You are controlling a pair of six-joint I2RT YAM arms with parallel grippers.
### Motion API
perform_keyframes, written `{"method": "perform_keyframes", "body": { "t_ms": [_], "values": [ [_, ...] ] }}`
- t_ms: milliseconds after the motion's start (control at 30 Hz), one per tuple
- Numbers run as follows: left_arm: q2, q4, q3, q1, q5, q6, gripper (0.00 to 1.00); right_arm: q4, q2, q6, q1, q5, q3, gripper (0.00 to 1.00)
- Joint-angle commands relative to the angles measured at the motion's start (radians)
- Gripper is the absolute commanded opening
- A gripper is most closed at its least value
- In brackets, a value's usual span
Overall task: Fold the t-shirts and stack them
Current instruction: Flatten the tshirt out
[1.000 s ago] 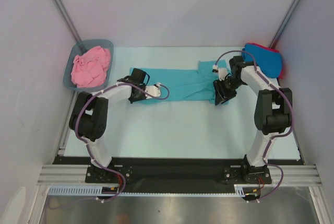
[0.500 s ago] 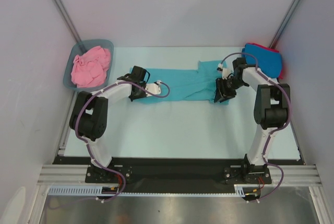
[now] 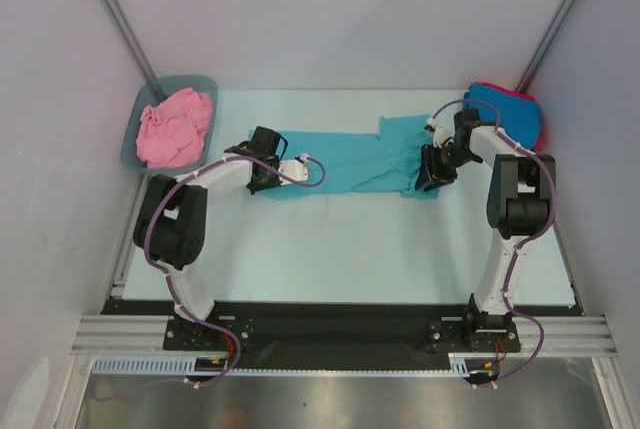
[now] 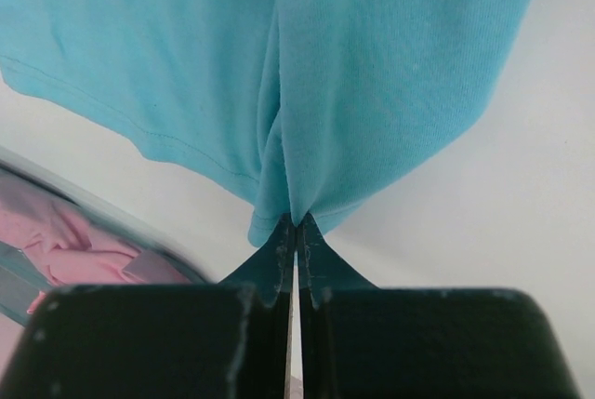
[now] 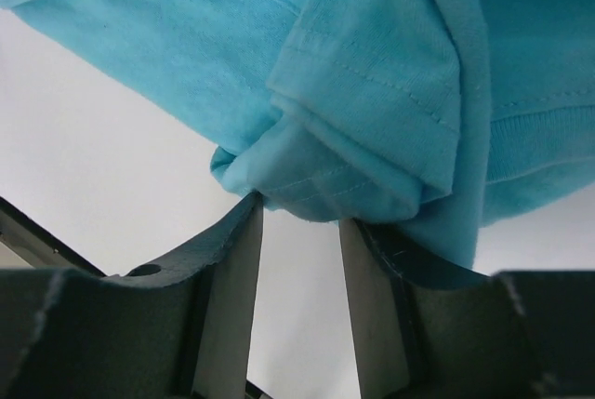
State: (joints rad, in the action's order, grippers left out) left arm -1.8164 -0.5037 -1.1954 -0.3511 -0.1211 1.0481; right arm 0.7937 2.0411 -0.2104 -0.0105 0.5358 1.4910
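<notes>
Teal t-shirt (image 3: 350, 164) stretched lengthwise across mid-table (image 3: 330, 239): your left gripper (image 4: 296, 232) is clamped tight on its left hem, your right gripper (image 5: 297, 222) half-spread at the bunched right end, hold unclear, so seat that cloth deeper before lifting both ends level.

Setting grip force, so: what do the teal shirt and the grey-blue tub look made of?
Teal t-shirt: soft knit fabric, matte. The wrist views show fine knit texture, stitched hems and limp folds. Likely cotton jersey, but the fibre can't be confirmed.
Tub: probably rigid moulded plastic, smooth with a faint sheen. Its thin, even rim holds its shape. It is seen small, so this is tentative.
</notes>
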Motion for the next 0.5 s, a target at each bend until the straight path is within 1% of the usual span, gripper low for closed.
{"method": "perform_keyframes", "body": {
  "t_ms": [0,167,200,367,400,467],
  "values": [
    [-0.008,-0.004,-0.038,-0.005,0.000,-0.010,0.01,-0.016,0.011,0.006,0.035,0.030,0.040,0.42],
    [-0.009,-0.006,-0.040,-0.005,0.000,-0.007,0.00,-0.004,0.011,-0.003,0.083,0.043,0.051,0.39],
    [-0.009,-0.006,-0.040,-0.005,0.000,-0.005,0.00,0.001,0.008,-0.004,0.089,0.039,0.051,0.35],
    [-0.015,-0.004,-0.041,-0.005,0.005,-0.013,0.00,0.013,-0.013,-0.010,0.096,0.032,0.051,0.24],
    [-0.015,-0.004,-0.041,-0.005,0.006,-0.014,0.00,0.016,-0.019,-0.012,0.096,0.017,0.048,0.17],
    [-0.015,-0.006,-0.043,-0.005,0.008,-0.017,0.00,0.030,-0.024,-0.020,0.093,0.006,0.049,0.17]
  ]
}}
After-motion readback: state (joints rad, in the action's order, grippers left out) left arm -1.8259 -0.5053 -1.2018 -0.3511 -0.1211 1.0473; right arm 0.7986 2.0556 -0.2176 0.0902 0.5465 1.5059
